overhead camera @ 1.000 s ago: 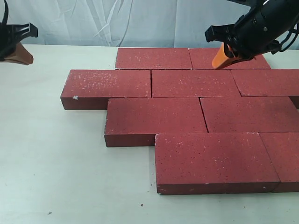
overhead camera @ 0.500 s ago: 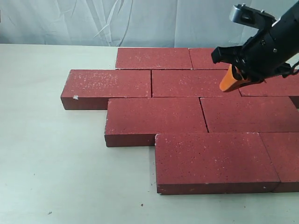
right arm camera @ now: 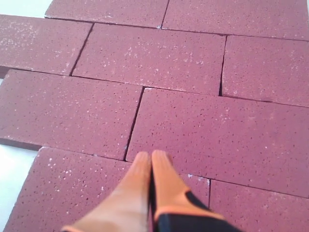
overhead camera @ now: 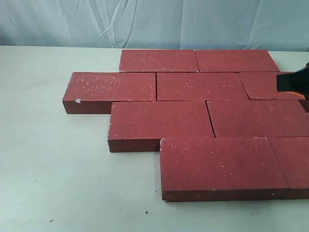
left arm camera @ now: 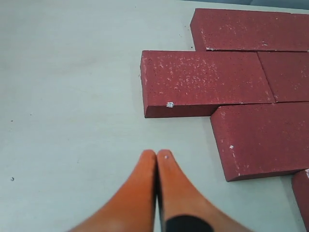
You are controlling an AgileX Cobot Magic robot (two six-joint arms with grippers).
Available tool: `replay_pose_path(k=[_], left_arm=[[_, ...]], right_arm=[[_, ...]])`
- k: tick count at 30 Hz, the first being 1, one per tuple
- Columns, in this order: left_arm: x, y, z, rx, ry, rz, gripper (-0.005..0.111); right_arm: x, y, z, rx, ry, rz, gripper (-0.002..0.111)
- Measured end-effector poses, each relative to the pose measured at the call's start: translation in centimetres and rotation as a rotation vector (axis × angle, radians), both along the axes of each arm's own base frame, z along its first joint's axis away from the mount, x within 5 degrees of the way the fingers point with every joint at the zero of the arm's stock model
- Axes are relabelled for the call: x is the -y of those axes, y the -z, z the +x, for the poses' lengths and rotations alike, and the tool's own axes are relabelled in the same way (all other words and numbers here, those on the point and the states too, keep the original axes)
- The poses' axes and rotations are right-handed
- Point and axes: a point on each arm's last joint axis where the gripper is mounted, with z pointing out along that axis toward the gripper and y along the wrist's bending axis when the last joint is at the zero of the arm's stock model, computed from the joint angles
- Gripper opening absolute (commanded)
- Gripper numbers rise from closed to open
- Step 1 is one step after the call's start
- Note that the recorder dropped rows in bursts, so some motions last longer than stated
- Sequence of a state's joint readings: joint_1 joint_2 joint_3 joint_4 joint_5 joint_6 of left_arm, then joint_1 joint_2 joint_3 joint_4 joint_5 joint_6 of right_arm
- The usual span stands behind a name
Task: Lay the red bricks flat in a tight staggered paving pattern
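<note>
Now: left gripper (left arm camera: 156, 154) clenched, orange fingers pressed tip to tip, nothing between them. It hangs over bare table (left arm camera: 63, 96). The red bricks (left arm camera: 227, 82) lie ahead of the tips and apart from them; nearest is the chipped brick (left arm camera: 203, 79), a white fleck on its corner.

Right gripper (right arm camera: 151, 155) likewise pinched closed and empty. Its tips sit above the brick field, seen over the joint between the front row and the row behind. They do not touch the surface. In the exterior view only a bit of it shows, at the 3 o'clock edge.

Bricks all flat, four rows, each row offset from the next; seams narrow, tops level. The patch fills the exterior view from centre to 3 o'clock and runs off the frame there. Its stepped edge faces 9 o'clock. Open table from 7 to 10 o'clock, plus a strip at 6 o'clock before the front row. At 12 o'clock the back row lies near a pale cloth backdrop (overhead camera: 145, 21); little room there.
</note>
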State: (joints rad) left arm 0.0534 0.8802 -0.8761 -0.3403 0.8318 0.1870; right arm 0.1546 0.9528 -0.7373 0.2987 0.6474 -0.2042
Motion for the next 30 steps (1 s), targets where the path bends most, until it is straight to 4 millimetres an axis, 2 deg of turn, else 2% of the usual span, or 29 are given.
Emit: replay_pose_path(k=[4,21,25,30], left_arm=[[0.0,0.0,-0.1,0.001,0.001,0.000,0.000],[0.0,0.0,-0.1,0.000,0.001,0.004,0.000],[0.0,0.0,-0.1,0.000,0.001,0.004,0.000],[0.0,0.0,-0.1,0.000,0.001,0.006,0.000]], right_arm=[[0.2,-0.3,-1.4,0.020,-0.007,0.004,-0.001],[0.2,-0.6,-1.6,0.033,-0.007,0.004,-0.001],[0.7,-1.5,-2.7,0.107,-0.010,-0.037,-0.001],[1.6,-2.3,-5.3,0.251,-0.001,-0.099,-0.001]])
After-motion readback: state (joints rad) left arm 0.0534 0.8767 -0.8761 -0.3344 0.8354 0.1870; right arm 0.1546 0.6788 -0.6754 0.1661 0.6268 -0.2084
